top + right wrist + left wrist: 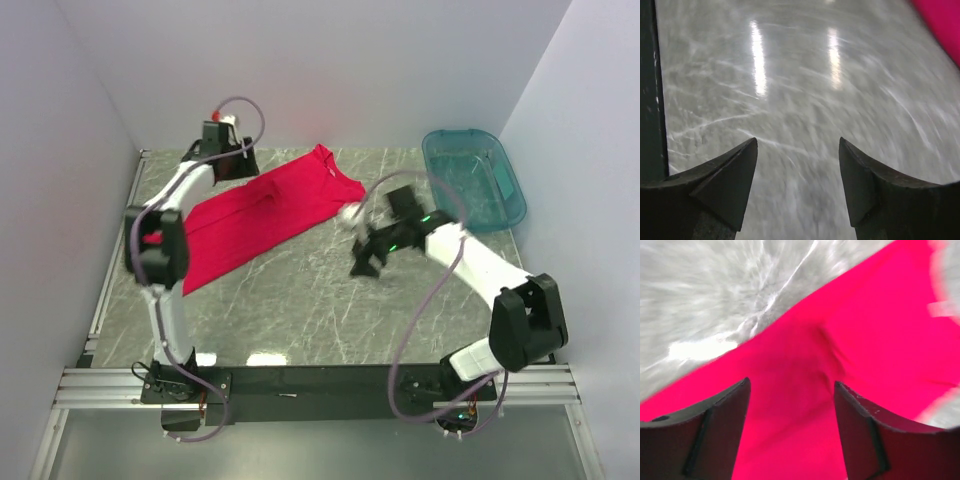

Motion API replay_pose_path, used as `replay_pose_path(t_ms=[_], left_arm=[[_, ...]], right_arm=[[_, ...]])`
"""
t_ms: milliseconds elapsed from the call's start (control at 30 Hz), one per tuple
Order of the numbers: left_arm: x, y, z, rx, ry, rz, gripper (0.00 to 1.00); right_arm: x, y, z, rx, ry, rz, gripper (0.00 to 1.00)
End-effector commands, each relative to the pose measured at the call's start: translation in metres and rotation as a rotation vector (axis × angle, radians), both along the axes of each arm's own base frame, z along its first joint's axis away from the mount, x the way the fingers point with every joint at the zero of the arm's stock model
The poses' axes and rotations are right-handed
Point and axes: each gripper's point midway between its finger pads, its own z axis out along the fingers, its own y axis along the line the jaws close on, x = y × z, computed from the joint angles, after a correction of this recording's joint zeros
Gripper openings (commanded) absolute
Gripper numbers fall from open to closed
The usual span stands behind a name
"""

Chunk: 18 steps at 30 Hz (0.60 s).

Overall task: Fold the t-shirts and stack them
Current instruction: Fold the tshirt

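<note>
A red t-shirt (255, 218) lies spread across the left half of the marble table (320, 300), running from near left to far centre, collar at the far end. My left gripper (236, 160) hovers over its far left edge, open, with red cloth (790, 405) below the gap and nothing pinched between the fingers (725, 425). My right gripper (368, 256) hangs open over bare table to the right of the shirt. In the right wrist view only grey marble (800, 100) shows between the fingers (867, 185), with a corner of the red t-shirt (942, 22) at the top right.
A teal plastic bin (474, 176) stands at the far right corner. White walls close the table on the left, back and right. A metal rail (320, 385) runs along the near edge with both arm bases.
</note>
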Motion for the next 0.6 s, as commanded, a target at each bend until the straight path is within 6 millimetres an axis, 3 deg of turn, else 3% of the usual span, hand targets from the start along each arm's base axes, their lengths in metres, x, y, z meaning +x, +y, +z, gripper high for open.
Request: replay_pose_path(t_ms=[0, 33, 67, 100, 133, 167, 200, 233, 267, 300, 333, 367, 400, 467, 500, 567], left_arm=[[-0.031, 0.026, 0.186, -0.06, -0.415, 0.118, 0.75], [-0.045, 0.042, 0.194, -0.074, -0.426, 0.158, 0.75], [-0.064, 0.055, 0.173, -0.1, -0.376, 0.229, 0.78], [-0.093, 0.067, 0.208, -0.137, -0.449, 0.26, 0.79], [-0.11, 0.087, 0.208, -0.151, -0.45, 0.313, 0.79], [-0.129, 0.104, 0.186, -0.173, -0.405, 0.377, 0.82], [-0.158, 0.114, 0.211, -0.186, -0.476, 0.403, 0.82], [-0.177, 0.128, 0.207, -0.173, -0.471, 0.443, 0.83], [-0.193, 0.134, 0.19, -0.156, -0.443, 0.463, 0.86], [-0.208, 0.14, 0.19, -0.134, -0.453, 0.491, 0.87], [-0.232, 0.145, 0.207, -0.112, -0.514, 0.509, 0.88], [-0.246, 0.146, 0.193, -0.092, -0.48, 0.525, 0.9], [-0.266, 0.151, 0.206, -0.075, -0.535, 0.554, 0.91], [-0.284, 0.153, 0.202, -0.044, -0.531, 0.561, 0.92], [-0.296, 0.154, 0.212, -0.034, -0.57, 0.573, 0.92], [-0.307, 0.159, 0.213, 0.003, -0.575, 0.592, 0.92]], right_arm=[[-0.014, 0.036, -0.021, -0.216, -0.361, 0.234, 0.73], [-0.002, 0.053, -0.026, -0.238, -0.449, 0.235, 0.74], [-0.01, 0.077, -0.029, -0.29, -0.529, 0.273, 0.74], [-0.007, 0.092, -0.03, -0.312, -0.578, 0.275, 0.74], [0.002, 0.116, -0.037, -0.308, -0.623, 0.254, 0.73], [-0.001, 0.146, -0.027, -0.328, -0.714, 0.244, 0.73], [0.002, 0.163, -0.027, -0.34, -0.752, 0.24, 0.73], [0.006, 0.189, -0.042, -0.339, -0.776, 0.22, 0.73], [0.02, 0.212, -0.02, -0.329, -0.844, 0.143, 0.73], [0.013, 0.234, -0.022, -0.32, -0.86, 0.154, 0.73], [0.015, 0.248, -0.047, -0.356, -0.844, 0.165, 0.73], [0.02, 0.269, -0.032, -0.319, -0.869, 0.144, 0.73], [0.021, 0.279, -0.034, -0.318, -0.878, 0.146, 0.73], [0.021, 0.299, -0.05, -0.337, -0.893, 0.17, 0.73], [0.024, 0.307, -0.05, -0.323, -0.91, 0.159, 0.73], [0.032, 0.315, -0.063, -0.347, -0.917, 0.148, 0.73]])
